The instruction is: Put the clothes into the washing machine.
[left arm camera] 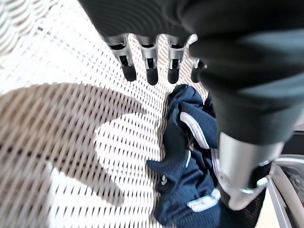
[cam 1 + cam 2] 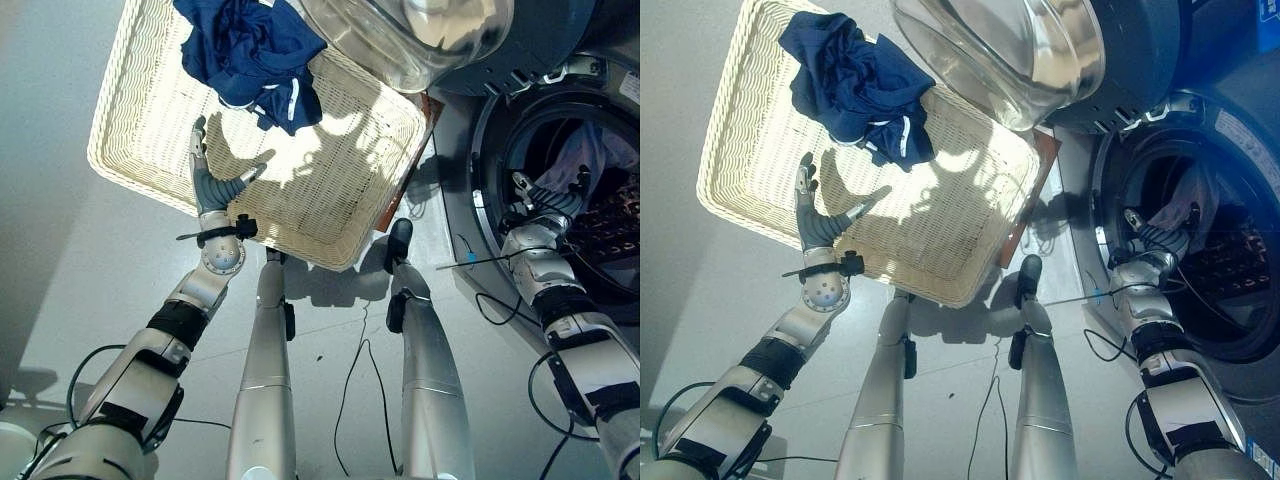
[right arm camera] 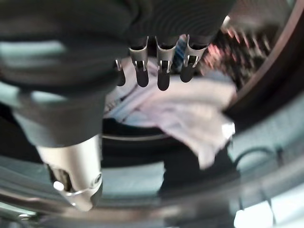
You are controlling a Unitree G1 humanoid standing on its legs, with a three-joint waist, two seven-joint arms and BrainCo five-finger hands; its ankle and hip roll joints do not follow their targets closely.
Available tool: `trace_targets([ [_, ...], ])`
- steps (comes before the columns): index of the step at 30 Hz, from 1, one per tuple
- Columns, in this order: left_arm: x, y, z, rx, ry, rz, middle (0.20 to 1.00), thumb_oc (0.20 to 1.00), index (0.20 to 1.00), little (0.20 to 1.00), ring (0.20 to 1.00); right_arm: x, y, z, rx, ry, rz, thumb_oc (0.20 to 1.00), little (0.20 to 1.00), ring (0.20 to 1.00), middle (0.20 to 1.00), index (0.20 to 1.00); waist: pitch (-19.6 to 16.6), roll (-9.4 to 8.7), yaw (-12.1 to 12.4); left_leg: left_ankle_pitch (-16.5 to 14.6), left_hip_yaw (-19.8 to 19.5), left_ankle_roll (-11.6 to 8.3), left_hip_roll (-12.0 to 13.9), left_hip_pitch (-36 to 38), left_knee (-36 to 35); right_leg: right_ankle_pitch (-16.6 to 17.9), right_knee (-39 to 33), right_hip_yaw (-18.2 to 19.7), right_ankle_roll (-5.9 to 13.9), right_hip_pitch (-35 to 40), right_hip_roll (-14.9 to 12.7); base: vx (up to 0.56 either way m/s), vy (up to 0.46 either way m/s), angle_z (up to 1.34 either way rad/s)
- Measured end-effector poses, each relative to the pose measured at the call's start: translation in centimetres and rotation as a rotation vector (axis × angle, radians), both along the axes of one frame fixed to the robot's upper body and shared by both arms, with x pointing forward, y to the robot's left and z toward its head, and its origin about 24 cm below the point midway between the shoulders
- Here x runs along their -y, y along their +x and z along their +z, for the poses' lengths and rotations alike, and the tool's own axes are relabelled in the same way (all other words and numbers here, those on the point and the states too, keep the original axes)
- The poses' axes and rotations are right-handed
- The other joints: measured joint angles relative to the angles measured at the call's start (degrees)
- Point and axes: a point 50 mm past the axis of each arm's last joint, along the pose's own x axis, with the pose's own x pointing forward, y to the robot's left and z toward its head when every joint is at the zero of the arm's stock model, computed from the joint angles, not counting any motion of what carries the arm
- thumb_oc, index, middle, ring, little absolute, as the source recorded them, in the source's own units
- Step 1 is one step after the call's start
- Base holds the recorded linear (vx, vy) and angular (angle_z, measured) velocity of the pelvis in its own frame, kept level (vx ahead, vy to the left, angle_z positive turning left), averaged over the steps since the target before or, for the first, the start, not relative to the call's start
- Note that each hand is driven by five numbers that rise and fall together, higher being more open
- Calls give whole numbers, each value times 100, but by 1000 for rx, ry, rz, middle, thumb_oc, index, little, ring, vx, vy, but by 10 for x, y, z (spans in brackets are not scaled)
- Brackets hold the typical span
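The left hand (image 2: 212,182) hovers over the wicker basket (image 2: 345,215) near its near edge, fingers straight and spread with the thumb held out to the side, gripping nothing. Past its fingertips, toward the basket's far edge, lies a crumpled dark blue garment (image 2: 252,55) with white trim, apart from the hand and resting on the weave. The left wrist view adds what the head views cannot: the fingers (image 1: 151,71) hang just short of the garment's nearest folds (image 1: 187,161), with bare weave between them and the hand's shadow on the basket floor.

The right hand (image 2: 1160,238) is inside the washing machine's (image 2: 487,150) round opening, fingers extended toward the drum and relaxed, holding nothing. A pale garment (image 2: 1195,195) lies inside the drum just beyond it. The right wrist view shows this cloth (image 3: 190,114) more closely: light, whitish fabric draped over the dark door seal, one corner hanging outward over the rim, with the fingers (image 3: 163,76) pointing at it but not closed on it. Whether they touch it cannot be told.

The machine's glass door (image 2: 420,35) stands swung open above the basket's far right corner.
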Motion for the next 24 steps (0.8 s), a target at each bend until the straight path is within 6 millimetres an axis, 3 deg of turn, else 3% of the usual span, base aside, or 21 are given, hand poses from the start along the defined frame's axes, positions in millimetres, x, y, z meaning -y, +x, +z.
trace_targets([
  [6, -3, 0, 1, 10, 0, -7, 1000, 1000, 1000, 1000, 1000, 28, -10, 2, -54, -75, -122, 1000, 1000, 1000, 1000, 1000, -1, 1, 24, 1, -1, -1, 2, -1, 1, -3, 5, 1, -3, -2, 3, 0, 0, 0],
  [9, -5, 0, 2, 10, -6, -4, 1000, 1000, 1000, 1000, 1000, 25, -10, 12, -7, -118, -90, 1000, 1000, 1000, 1000, 1000, -1, 1, 19, 1, -2, -1, 1, -1, 0, -3, 6, 2, -3, -2, 3, 0, 0, 0],
  [17, -1, -5, 2, 46, -53, 8, 1000, 1000, 1000, 1000, 1000, -38, -9, 41, 191, -362, 193, 1000, 1000, 1000, 1000, 1000, 0, 1, -88, -1, 15, -4, 0, -68, -6, -90, 175, 41, -26, -172, 2, -2, 17, 1],
  [18, -7, -7, -2, 43, -82, 43, 1000, 1000, 1000, 1000, 1000, -56, -11, 43, 234, -385, 260, 1000, 1000, 1000, 1000, 1000, 0, 1, -128, -2, 18, -5, -3, -69, -6, -89, 178, 47, -27, -174, 0, -5, 35, 0],
  [22, -6, -10, -9, 45, -125, 80, 1000, 1000, 1000, 1000, 1000, -75, -18, 24, 207, -432, 353, 1000, 1000, 1000, 1000, 1000, 0, 1, -146, -10, 68, -10, -14, -67, -6, -97, 221, 105, -26, -223, -4, -4, 61, -2],
  [24, -5, -13, -13, 55, -145, 103, 1000, 1000, 1000, 1000, 1000, -94, -25, 17, 222, -446, 435, 1000, 1000, 1000, 1000, 1000, 0, 1, -167, -10, 126, -10, -17, -60, -5, -107, 261, 161, -21, -272, -5, -8, 49, -5],
])
